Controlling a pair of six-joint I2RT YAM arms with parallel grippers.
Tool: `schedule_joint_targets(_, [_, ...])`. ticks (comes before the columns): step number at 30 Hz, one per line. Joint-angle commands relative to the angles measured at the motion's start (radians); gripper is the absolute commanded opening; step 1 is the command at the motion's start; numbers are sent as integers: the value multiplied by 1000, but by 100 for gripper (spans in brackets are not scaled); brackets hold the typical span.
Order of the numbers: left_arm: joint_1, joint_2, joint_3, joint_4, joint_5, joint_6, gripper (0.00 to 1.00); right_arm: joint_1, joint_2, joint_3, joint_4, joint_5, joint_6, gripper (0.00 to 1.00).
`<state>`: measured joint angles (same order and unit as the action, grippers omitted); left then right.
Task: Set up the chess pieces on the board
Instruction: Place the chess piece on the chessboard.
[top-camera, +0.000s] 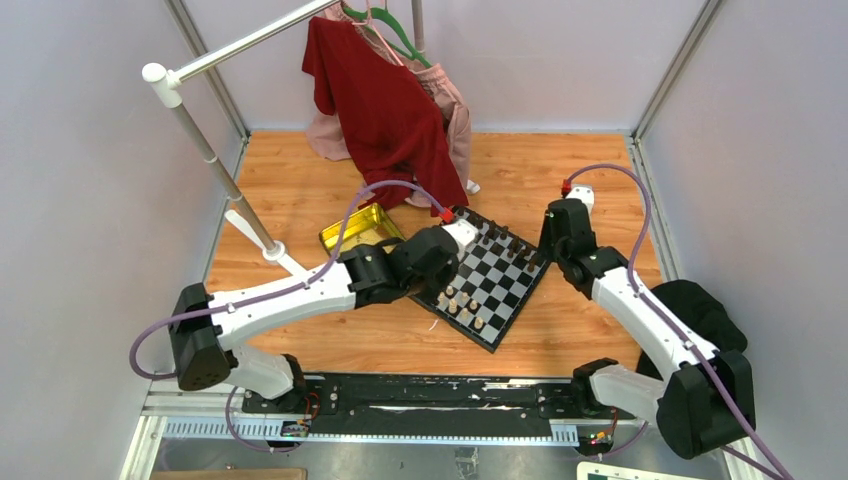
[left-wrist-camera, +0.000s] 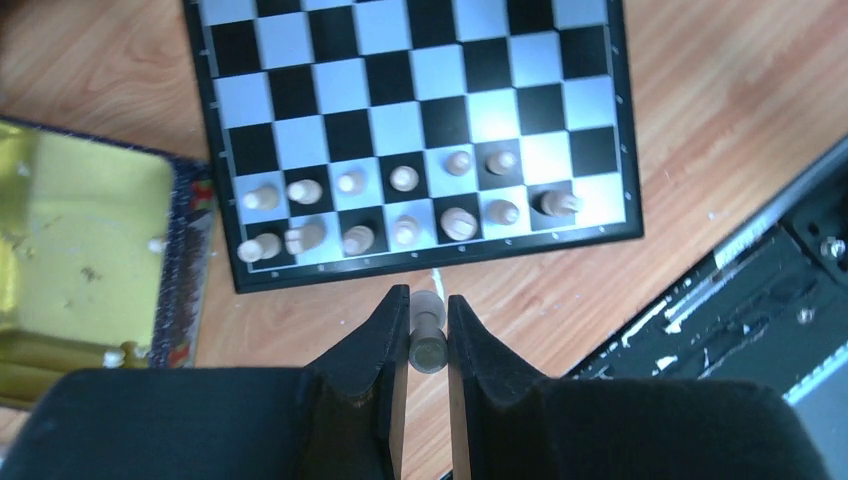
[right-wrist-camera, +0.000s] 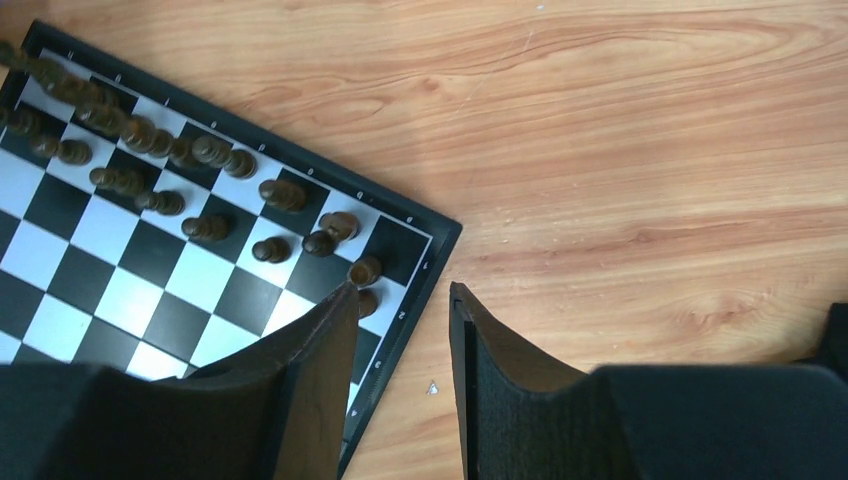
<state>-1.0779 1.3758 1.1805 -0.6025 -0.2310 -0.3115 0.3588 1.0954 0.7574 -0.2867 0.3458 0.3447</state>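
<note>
- left gripper (left-wrist-camera: 428, 297) stretched low just off the board (left-wrist-camera: 440, 70) edge, clamped on a cream piece (left-wrist-camera: 428, 350)
- right gripper (right-wrist-camera: 402, 290) above the dark pieces (right-wrist-camera: 283, 193) corner, jaws apart, empty

- Top external: mounted high, above and behind the arm bases (top-camera: 265, 372). I look down and toward the far side from a distance, with the whole counter (top-camera: 300, 200) and the board (top-camera: 497, 283) in frame.
- Left wrist: close. I look down past the left tool (left-wrist-camera: 428, 298) at the board's near-left edge, the light pieces (left-wrist-camera: 404, 178) and part of the tin (left-wrist-camera: 80, 250).
- Right wrist: close. I look down past the right tool (right-wrist-camera: 402, 295) at the board's far-right edge and the dark pieces (right-wrist-camera: 210, 150).
- Shared: I get the board in all three views. The two wrist views take opposite edges of it.
</note>
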Motion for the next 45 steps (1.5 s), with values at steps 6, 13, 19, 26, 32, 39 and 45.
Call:
schedule_joint_targets(6, [-185,150,125,-43,-45,154,6,-87,-19,-3,63,-25,11,43])
schedule_joint_targets(13, [-256,266,207,-54,-39,222,5,-123,-19,-2,86,-42,5,43])
schedule_joint_targets(19, [-270,312,235,12,45,271,5,-186,-14,-4,104,-63,8,43])
schedule_joint_targets(26, [-271,389,282,44,123,308,5,-327,20,-4,141,-140,38,43])
schedule_joint_targets(32, [-271,456,321,52,173,347,5,-426,58,23,170,-164,49,43])
schedule_joint_targets(39, [-271,511,337,58,205,366,5,-483,115,69,195,-150,42,43])
schedule_joint_targets(45, [-261,512,285,117,194,360,6,-492,144,81,238,-146,46,43])
